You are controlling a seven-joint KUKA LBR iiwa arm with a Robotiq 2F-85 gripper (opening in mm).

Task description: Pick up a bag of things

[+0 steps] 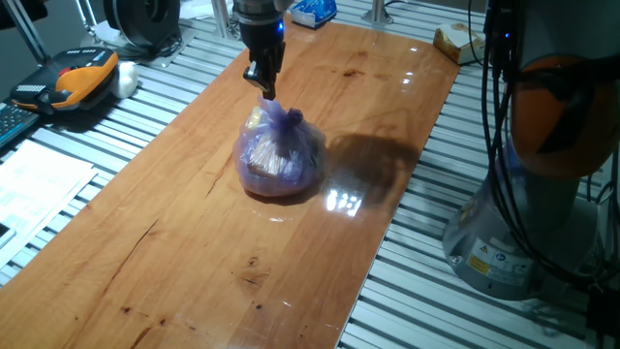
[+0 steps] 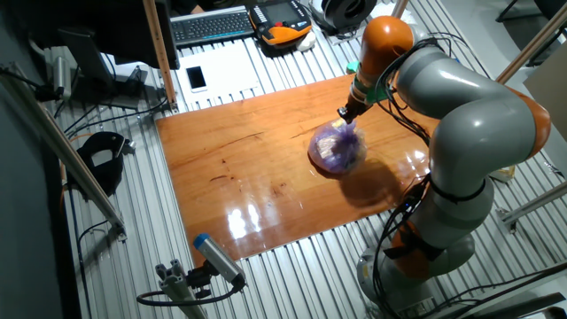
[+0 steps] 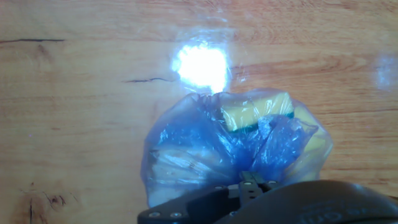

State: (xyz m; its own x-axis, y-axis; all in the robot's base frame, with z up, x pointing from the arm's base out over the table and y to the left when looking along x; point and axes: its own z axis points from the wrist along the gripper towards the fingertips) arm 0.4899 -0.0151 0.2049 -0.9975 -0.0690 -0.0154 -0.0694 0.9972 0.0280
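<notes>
The bag of things (image 1: 281,155) is a round translucent purple plastic bag with yellowish and brownish lumps inside. It rests on the wooden tabletop (image 1: 194,242) near the middle. My gripper (image 1: 264,89) stands straight above it, shut on the twisted top of the bag. The other fixed view shows the gripper (image 2: 346,116) at the bag's (image 2: 337,151) upper tip. In the hand view the bag (image 3: 205,155) fills the lower middle, its plastic bunched at my closed fingertips (image 3: 249,184), and a yellow sponge-like lump (image 3: 255,111) shows through.
The arm's grey base (image 1: 504,242) with cables stands right of the table. An orange and black pendant (image 1: 73,78) lies at the far left, and a small box (image 1: 457,41) sits off the far right corner. A keyboard (image 2: 208,25) and a phone (image 2: 196,78) lie beyond the table.
</notes>
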